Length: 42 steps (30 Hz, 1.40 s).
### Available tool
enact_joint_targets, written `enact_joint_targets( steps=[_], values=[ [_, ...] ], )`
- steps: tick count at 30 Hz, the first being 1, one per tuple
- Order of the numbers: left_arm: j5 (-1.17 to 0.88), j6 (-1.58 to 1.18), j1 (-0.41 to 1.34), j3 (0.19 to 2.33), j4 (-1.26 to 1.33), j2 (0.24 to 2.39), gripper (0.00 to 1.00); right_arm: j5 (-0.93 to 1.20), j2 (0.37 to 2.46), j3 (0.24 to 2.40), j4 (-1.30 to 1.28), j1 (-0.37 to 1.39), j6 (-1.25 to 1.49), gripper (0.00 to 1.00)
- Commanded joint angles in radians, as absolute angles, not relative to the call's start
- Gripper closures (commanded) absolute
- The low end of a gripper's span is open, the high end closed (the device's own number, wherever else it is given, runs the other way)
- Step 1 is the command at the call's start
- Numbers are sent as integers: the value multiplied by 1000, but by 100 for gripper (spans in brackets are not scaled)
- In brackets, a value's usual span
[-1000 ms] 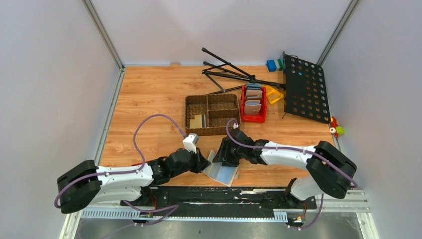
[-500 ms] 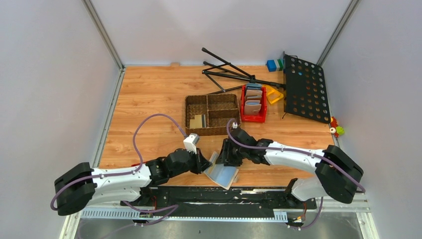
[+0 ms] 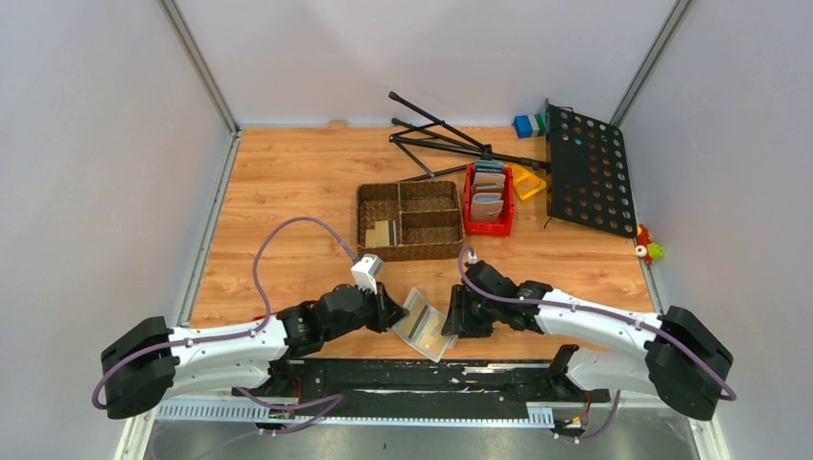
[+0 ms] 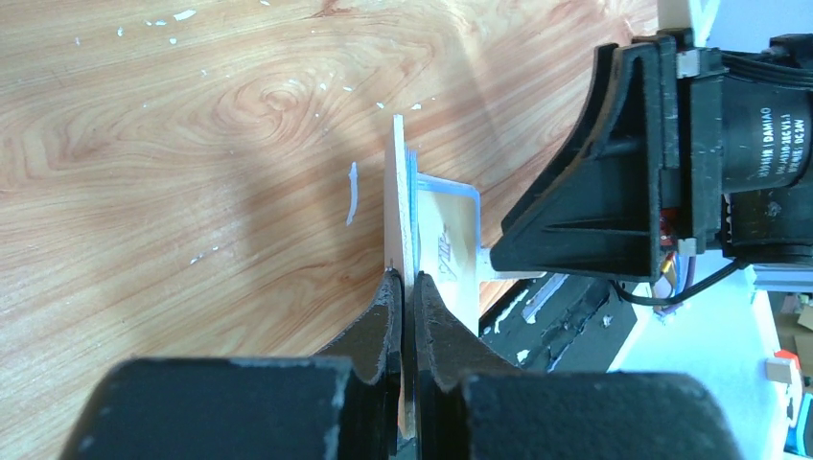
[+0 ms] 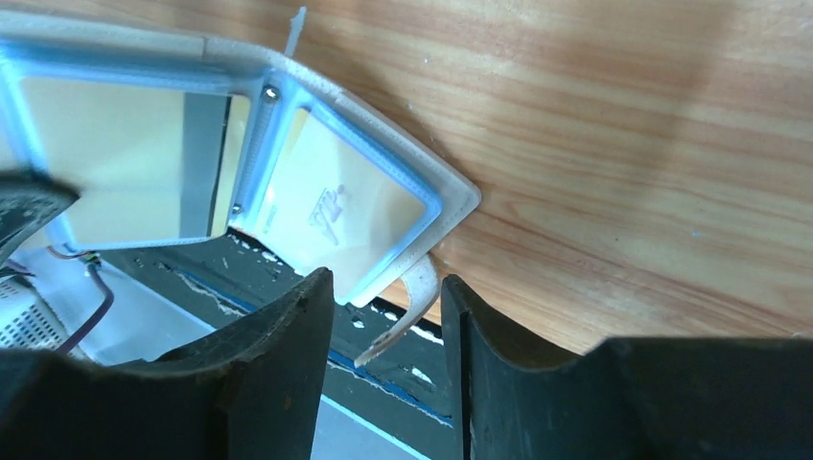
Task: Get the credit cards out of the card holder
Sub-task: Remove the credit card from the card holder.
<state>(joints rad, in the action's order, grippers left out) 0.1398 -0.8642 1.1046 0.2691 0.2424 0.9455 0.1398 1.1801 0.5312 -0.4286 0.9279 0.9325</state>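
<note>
Card holder [image 3: 425, 324] is spread open at the near edge of the counter [image 3: 288, 182], between the two hands, with its pale blue-grey pocket side facing up. Left hand [image 4: 405, 283] is clamped on the holder's left edge, both fingers pressed against the leaf. Right hand [image 5: 385, 283] stands with fingers apart at the holder's right corner. The strap tab [image 5: 407, 307] hangs in the gap, gripped by neither finger. Credit cards [image 5: 336, 206], tan, sit in the holder's pockets. Further cards [image 3: 381, 234] lie in the near left compartment of the woven basket [image 3: 360, 220], well apart from the holder.
</note>
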Motion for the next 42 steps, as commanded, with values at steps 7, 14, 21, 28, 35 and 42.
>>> enact_joint_targets(
  steps=[7, 14, 21, 28, 35, 42],
  values=[
    [199, -906, 1105, 296, 266, 962, 99, 122, 997, 448, -331, 910, 954, 39],
    [186, -937, 1105, 285, 276, 984, 89, 101, 1006, 421, -308, 909, 918, 35],
    [139, -967, 1105, 260, 336, 1007, 76, 135, 1136, 439, -285, 909, 891, 44],
    [144, -974, 1105, 287, 247, 1029, 60, 133, 1165, 426, -250, 909, 890, 54],
    [91, -933, 1103, 381, 137, 1150, 58, 130, 1159, 423, -246, 908, 888, 55],
    [53, -943, 1100, 397, 174, 1236, 79, 129, 1152, 420, -243, 909, 879, 55]
  ],
)
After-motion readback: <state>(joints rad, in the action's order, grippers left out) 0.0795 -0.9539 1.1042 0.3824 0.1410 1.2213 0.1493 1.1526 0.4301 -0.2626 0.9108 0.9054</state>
